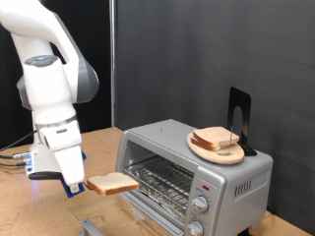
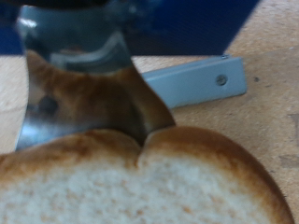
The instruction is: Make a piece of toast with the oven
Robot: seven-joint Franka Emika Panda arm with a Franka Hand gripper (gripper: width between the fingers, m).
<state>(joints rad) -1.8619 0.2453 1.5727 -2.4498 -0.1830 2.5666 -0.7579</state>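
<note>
Carrying the piece of toast [image 1: 111, 183] on a metal spatula, the gripper [image 1: 74, 185] holds it level with fingers closed on the spatula's handle, just in front of the oven [image 1: 192, 167], whose door hangs open. More slices [image 1: 217, 140] sit on a plate [image 1: 200, 149] atop the oven.

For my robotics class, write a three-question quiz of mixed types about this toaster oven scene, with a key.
1. True or false: the gripper holds a slice of bread.
2. Where are the other bread slices? A) inside the oven B) on a plate on top of the oven C) on the table
3. Fill in: the toaster oven door is ____.

Key: 1 false, it holds a spatula with the bread on it; 2 B, on the plate; 3 open, with the wire rack showing.
</note>
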